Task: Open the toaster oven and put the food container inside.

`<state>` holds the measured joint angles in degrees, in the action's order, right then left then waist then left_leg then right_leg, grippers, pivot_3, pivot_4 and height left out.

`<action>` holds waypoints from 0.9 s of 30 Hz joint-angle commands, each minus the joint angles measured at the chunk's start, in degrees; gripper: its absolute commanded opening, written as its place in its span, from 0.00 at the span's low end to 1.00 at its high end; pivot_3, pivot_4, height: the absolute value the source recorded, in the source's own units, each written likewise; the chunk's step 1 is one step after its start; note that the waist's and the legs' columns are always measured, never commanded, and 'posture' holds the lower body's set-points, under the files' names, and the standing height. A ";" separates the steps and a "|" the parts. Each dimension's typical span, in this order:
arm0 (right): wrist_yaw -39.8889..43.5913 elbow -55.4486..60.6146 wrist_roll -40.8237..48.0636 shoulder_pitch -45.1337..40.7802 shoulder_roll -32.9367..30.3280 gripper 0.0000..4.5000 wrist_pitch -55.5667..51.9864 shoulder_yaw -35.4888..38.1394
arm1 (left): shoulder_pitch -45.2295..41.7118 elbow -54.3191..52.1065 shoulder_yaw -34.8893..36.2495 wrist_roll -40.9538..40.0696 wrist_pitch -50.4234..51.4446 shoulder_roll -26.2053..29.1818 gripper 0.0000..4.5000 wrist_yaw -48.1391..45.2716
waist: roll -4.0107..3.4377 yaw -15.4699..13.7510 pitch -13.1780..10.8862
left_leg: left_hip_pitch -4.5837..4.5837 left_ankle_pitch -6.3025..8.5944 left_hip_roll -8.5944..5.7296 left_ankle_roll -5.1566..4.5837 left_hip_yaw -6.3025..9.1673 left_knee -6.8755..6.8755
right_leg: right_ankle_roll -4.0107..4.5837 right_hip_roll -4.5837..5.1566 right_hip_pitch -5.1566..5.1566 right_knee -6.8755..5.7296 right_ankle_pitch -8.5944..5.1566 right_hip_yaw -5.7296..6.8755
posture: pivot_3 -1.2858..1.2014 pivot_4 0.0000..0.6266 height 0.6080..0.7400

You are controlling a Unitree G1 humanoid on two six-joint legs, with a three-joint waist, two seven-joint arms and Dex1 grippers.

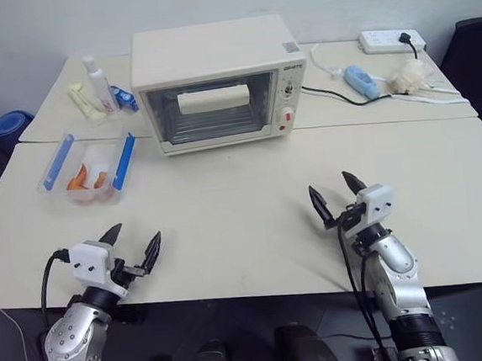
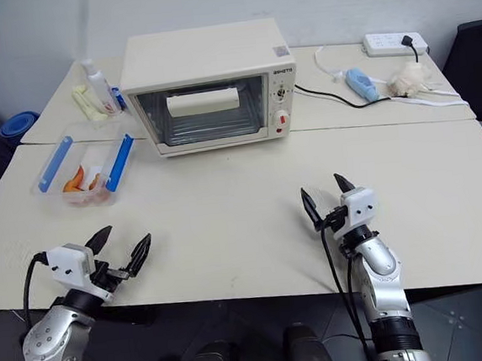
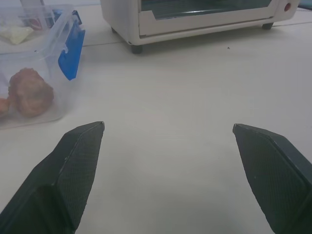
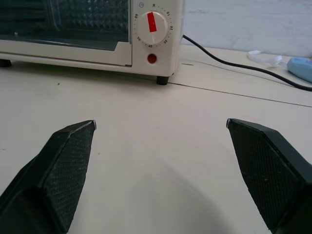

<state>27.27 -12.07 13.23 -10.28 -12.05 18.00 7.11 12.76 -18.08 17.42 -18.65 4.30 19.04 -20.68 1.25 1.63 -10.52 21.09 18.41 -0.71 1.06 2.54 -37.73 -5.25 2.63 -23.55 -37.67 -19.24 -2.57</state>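
At the table's (image 1: pixel 253 222) near left edge the left gripper (image 1: pixel 134 247) hangs just over the surface with its jaws spread wide and nothing between them, and ahead of it, toward the left edge, sits the food container (image 1: pixel 88 165), clear-walled, with a blue clip bar along each long side and orange food inside. The container is light and smooth, so my worry is that a grip coming in off-centre would push it toward the left edge instead of catching it, or that the fingers would land on a clip bar and spring the lid. Behind it, near the far left corner, a white bottle (image 1: pixel 97 84) and some small packets (image 1: pixel 85 103) stand close enough to be swept by an arm reaching wide. In the middle of the far half stands the toaster oven (image 1: pixel 215 81), its glass door shut and the handle across the top of the door; since the door drops forward, anything parked just before it, container or arm, would block its swing, and a pull on the handle may drag the oven forward rather than open it. A black cable (image 1: pixel 326 95) runs from the oven's right side toward a power strip (image 1: pixel 391 41) near the far right corner, and could snag a passing finger. Toward the near right edge the right gripper (image 1: pixel 336 197) is raised slightly, jaws equally wide and empty, well short of the oven.
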 commanded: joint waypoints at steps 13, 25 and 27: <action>20.53 6.91 11.65 -20.83 -11.75 1.00 -27.32 -6.97 | -9.68 -1.62 13.15 -31.39 16.83 19.61 1.00 -20.12 | -0.20 0.07 -0.13 | 0.00 -0.03 0.05 0.04 0.11 -0.03 | 0.05 -0.02 -0.03 -0.04 -0.02 0.10 | 0.52 0.24 1.00; 21.47 -19.42 5.35 -47.88 -3.61 1.00 -25.42 -9.20 | -17.84 2.72 12.30 -31.89 19.58 21.85 1.00 -24.03 | -0.23 0.68 -0.14 | 0.44 -0.02 0.04 0.30 0.06 0.09 | 0.08 0.03 -0.40 -0.05 -0.01 0.18 | 0.52 0.24 1.00; 21.69 -21.12 4.83 -49.25 -2.27 1.00 -24.00 -9.46 | -16.89 2.11 12.30 -31.49 19.57 20.90 1.00 -23.87 | -0.23 0.95 -0.14 | 0.50 0.02 0.04 0.31 0.05 0.09 | 0.08 0.05 -0.47 -0.04 -0.01 0.23 | 0.52 0.24 1.00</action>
<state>48.52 -33.27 18.22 -57.95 -14.55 -8.03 -3.28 -4.74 -13.73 28.91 -49.35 24.27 40.10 -44.56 1.02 2.58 -10.66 21.59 18.44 -0.67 1.37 2.58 -37.62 -5.17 2.70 -24.03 -37.71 -19.25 -2.30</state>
